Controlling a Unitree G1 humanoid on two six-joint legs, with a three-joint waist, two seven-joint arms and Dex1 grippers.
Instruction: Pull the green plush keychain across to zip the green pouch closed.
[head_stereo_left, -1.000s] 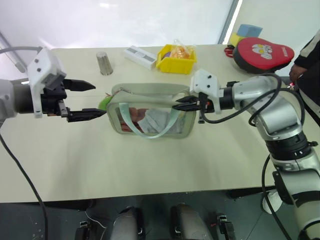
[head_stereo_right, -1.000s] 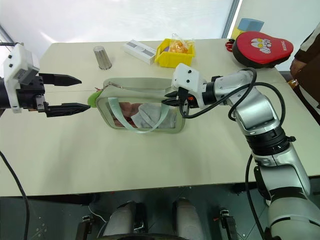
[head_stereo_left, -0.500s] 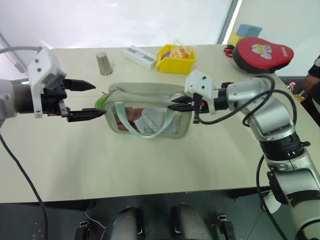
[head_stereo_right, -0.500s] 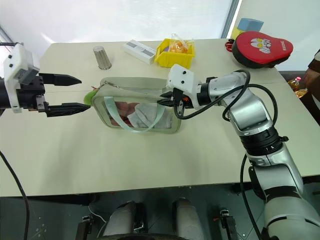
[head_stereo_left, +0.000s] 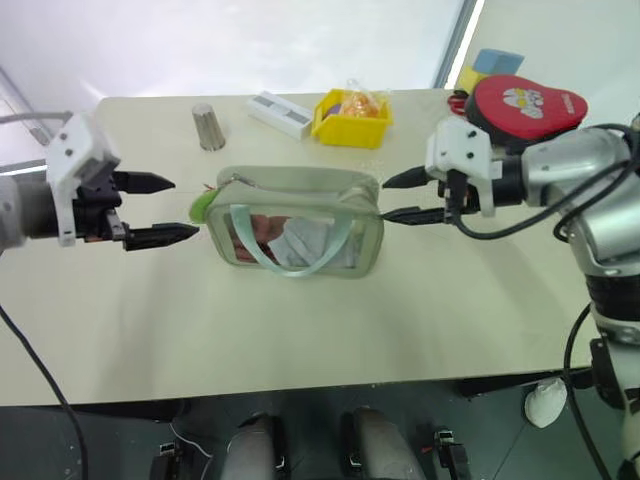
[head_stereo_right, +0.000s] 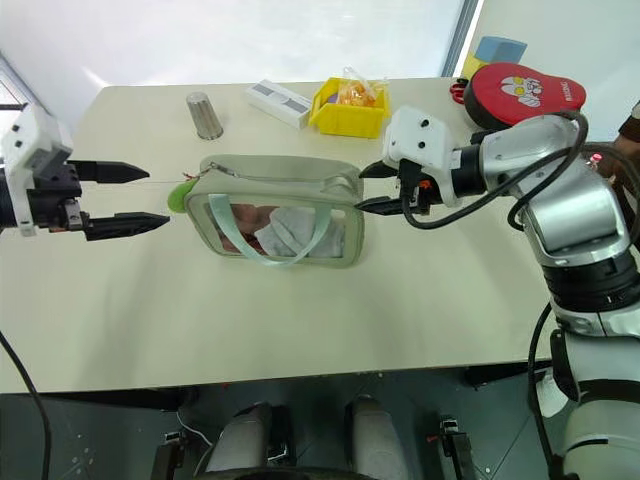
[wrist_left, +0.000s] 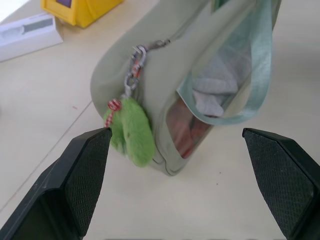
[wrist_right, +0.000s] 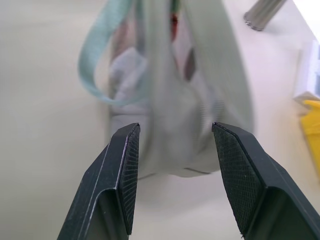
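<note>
The green pouch (head_stereo_left: 300, 225) lies on the table, its clear front panel and mint strap facing me. At its left end hangs the green plush keychain (head_stereo_left: 203, 205), clipped to the zipper pull (wrist_left: 137, 52). My left gripper (head_stereo_left: 182, 208) is open just left of the keychain, with its fingertips level with it and not touching. My right gripper (head_stereo_left: 385, 200) is open at the pouch's right end, a small gap away, and holds nothing. In the right wrist view the pouch's end (wrist_right: 175, 115) sits just ahead of the two pads (wrist_right: 127, 165).
Behind the pouch are a yellow bin (head_stereo_left: 352, 118), a white box (head_stereo_left: 280, 112) and a metal cup (head_stereo_left: 208, 127). A red case (head_stereo_left: 527, 105) and coloured blocks (head_stereo_left: 490, 68) sit at the back right. A person's sleeve (head_stereo_right: 632, 105) is at the right edge.
My right gripper was shut on the pouch's right end; it has opened and drawn back to the right. My left gripper has drifted slightly left, still open.
</note>
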